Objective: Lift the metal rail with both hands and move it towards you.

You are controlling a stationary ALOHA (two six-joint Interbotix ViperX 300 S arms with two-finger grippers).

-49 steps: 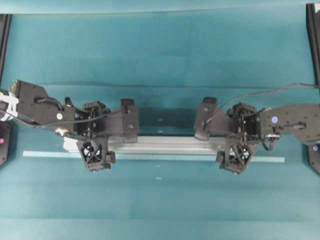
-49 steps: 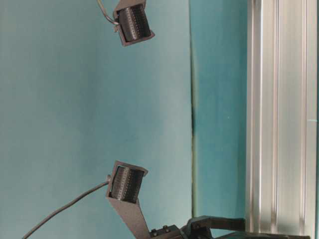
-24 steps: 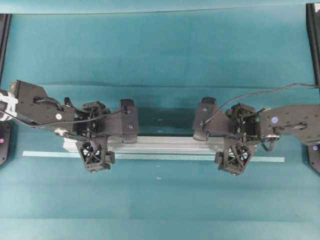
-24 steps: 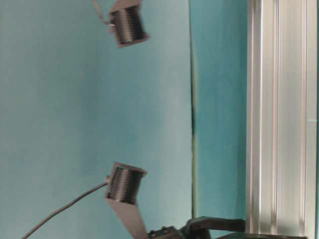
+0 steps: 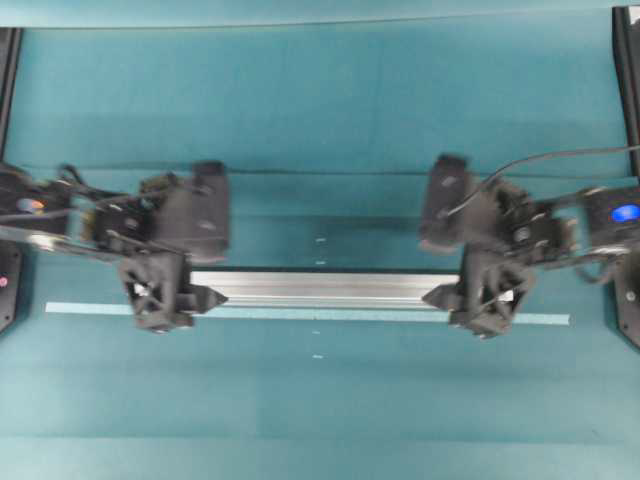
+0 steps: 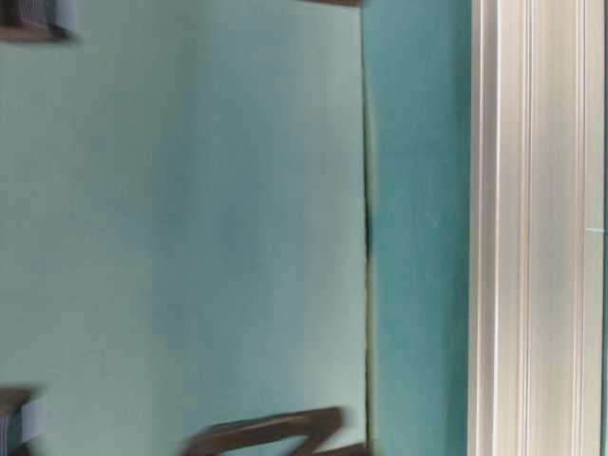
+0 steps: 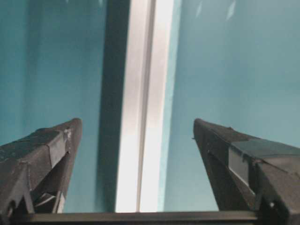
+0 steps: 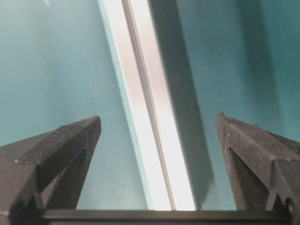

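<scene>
- The metal rail [image 5: 320, 288] is lying flat on the teal surface [image 5: 320, 110], running left to right across the middle of the overhead view, just behind and parallel to a thin pale strip [image 5: 320, 314].
- The left gripper [image 5: 166, 292] is standing over the rail's left end, and the right gripper [image 5: 482, 292] is standing over its right end.
- Both wrist views are showing the jaws spread wide, with the rail passing between the fingers and touching neither one; nothing is being held.
- Judged from this layout, the rail is resting close to the strip and is not being carried. Whether the transfer is complete or not yet started cannot be told from these views.
- Toward the near edge of the overhead view, a broad band of bare surface is lying open beyond the strip; only a few small pale marks [image 5: 317, 356] are showing there.
- Behind the rail, open surface is extending to the far edge.
- Dark frame members [image 5: 626, 90] are standing at the left and right borders, well apart from the rail's ends.
- The table-level view is blurred, so arm detail cannot be read there.
</scene>
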